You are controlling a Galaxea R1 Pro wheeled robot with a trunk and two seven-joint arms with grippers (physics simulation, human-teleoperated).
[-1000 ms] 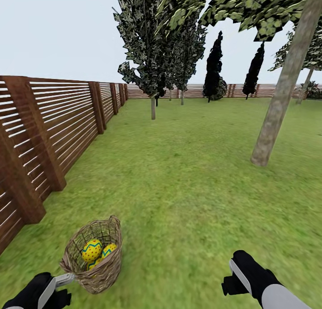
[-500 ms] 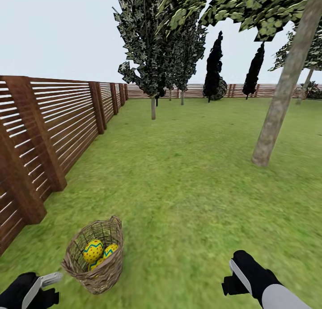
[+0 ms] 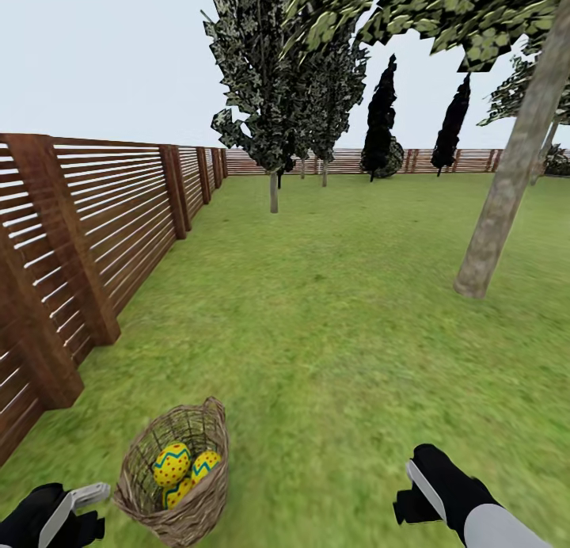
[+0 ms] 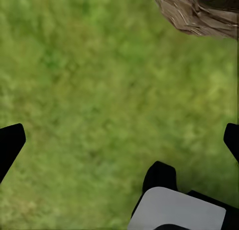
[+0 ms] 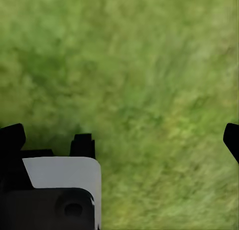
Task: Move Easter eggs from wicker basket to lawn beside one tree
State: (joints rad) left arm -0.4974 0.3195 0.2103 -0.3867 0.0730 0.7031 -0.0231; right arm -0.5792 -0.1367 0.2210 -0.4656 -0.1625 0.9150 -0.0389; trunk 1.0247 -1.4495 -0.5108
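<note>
The wicker basket (image 3: 178, 496) stands on the lawn (image 3: 332, 358) at the lower left, near the fence. Inside it lie three yellow Easter eggs with teal zigzags (image 3: 172, 463) (image 3: 206, 465) (image 3: 176, 492). My left gripper (image 3: 93, 494) is low to the left of the basket, a short gap from its rim, open and empty. In the left wrist view the left gripper (image 4: 121, 140) hangs over grass, with the basket (image 4: 194, 15) at the frame's corner. My right gripper (image 3: 413, 485) (image 5: 122, 140) is open over bare grass. A thick-trunked tree (image 3: 507, 199) stands at the right.
A brown slatted fence (image 3: 87, 231) runs along the left and across the back. A thinner leafy tree (image 3: 273, 192) and dark cypresses (image 3: 381, 128) stand further back. Open grass stretches between the basket and the thick trunk.
My left gripper drew back to the left from the basket's rim, where it had been touching. The whole view then shifted a little, so the camera has moved. The right arm stayed put.
</note>
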